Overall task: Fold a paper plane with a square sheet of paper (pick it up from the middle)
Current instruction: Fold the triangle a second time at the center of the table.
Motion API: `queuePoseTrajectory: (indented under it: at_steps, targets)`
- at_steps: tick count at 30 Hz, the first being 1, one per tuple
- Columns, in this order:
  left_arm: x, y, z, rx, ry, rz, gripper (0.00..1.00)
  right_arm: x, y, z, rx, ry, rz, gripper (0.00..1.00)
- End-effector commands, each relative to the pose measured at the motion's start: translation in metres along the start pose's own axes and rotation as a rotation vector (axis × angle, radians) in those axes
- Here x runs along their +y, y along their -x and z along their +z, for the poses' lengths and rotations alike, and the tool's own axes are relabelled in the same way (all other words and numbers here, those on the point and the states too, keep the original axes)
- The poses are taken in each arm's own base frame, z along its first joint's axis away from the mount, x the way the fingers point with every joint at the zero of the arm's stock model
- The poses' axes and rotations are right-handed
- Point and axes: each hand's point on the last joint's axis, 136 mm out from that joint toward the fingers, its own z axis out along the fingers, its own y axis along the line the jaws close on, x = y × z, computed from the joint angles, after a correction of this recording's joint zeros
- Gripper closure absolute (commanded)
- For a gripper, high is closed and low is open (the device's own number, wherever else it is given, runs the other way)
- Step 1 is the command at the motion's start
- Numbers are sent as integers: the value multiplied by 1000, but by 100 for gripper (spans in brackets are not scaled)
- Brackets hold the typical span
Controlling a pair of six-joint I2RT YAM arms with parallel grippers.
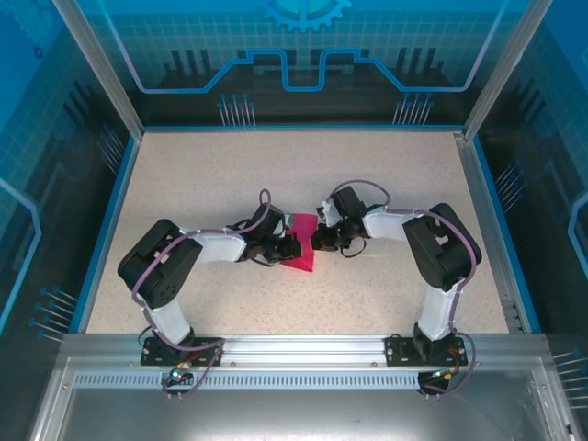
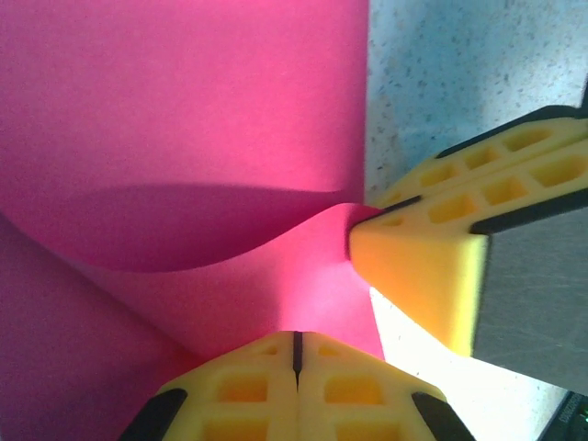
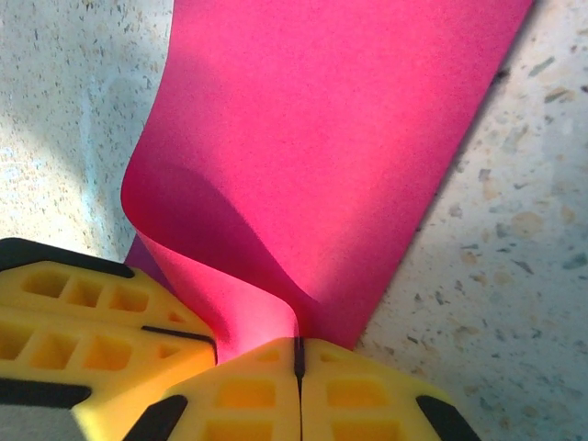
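Square sheet of paper [image 1: 300, 259], bright pink, lies near the middle of the table [image 1: 386, 184], bowed up in a loose curl; left claw [image 2: 296, 342] and right claw [image 3: 299, 354] each pinch it, fully closed (tips just beside each other); probably best to line up edges before pressing the crease flat.

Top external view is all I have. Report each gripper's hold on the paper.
Observer: The right gripper is shut, with the paper pinched at its edge between the tips.
Operator: Now the left.
Observer: The left gripper is shut as well, and the paper runs into its tips.
Operator: Describe the sheet near them.
Observer: It curls up in a loose hump just ahead of the right gripper, uncreased.
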Motion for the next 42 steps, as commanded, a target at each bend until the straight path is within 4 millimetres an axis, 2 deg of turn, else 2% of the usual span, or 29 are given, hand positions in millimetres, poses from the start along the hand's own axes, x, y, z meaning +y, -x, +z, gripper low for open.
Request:
queuePoseTrajectory:
  at_steps: [1,3,14,28,31,34,37,40,42]
  targets:
    - [-12,11,-11,-55,-35,16,100,4,1,1,9,5,-19,95]
    - [-14,14,-12,-68,-43,20,100,3,1,2,11,4,-18,95]
    - [19,12,-3,-69,109,-28,100,2,0,4,17,0,-18,94]
    - [40,2,0,-43,185,-72,100,3,3,2,10,-4,-17,93]
    - [44,-1,0,-38,199,-81,100,8,9,-6,-19,-1,-13,86]
    - [47,-3,-1,-34,210,-88,100,13,19,-24,-84,-15,-13,77]
    - [47,-4,-2,-34,215,-93,100,10,25,-46,-155,-74,-10,75]
    - [48,-3,-2,-40,219,-97,100,11,18,-55,-168,-90,-13,76]
    - [48,-2,-2,-41,220,-97,100,15,9,-54,-151,-76,-17,77]
